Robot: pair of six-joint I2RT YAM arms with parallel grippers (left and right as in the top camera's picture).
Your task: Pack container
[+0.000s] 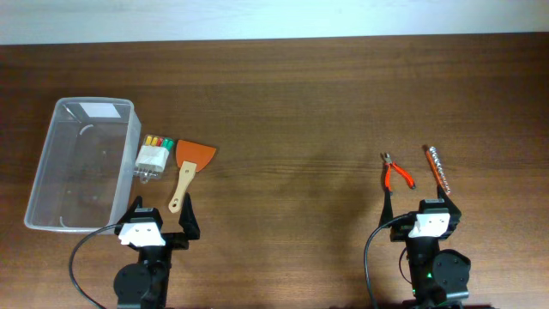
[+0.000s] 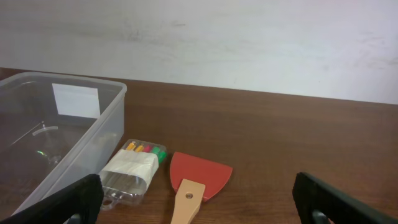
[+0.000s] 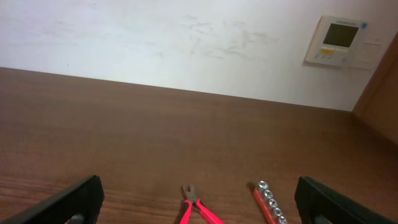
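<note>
The clear container (image 1: 51, 176) with a white label at its far end lies at the left and looks empty; it shows in the left wrist view (image 2: 93, 134). Beside it lie a clear pack of coloured markers (image 1: 154, 158) (image 2: 134, 168) and an orange scraper with a wooden handle (image 1: 188, 168) (image 2: 198, 183). Red-handled pliers (image 1: 396, 174) (image 3: 198, 208) and a red rail of sockets (image 1: 438, 168) (image 3: 268, 202) lie at the right. My left gripper (image 1: 159, 215) (image 2: 199, 202) is open and empty, just short of the scraper. My right gripper (image 1: 420, 209) (image 3: 199, 202) is open and empty, just short of the pliers.
The brown wooden table (image 1: 292, 103) runs to a white wall at the back. A wall thermostat (image 3: 342, 40) shows in the right wrist view. Both arm bases stand at the table's front edge.
</note>
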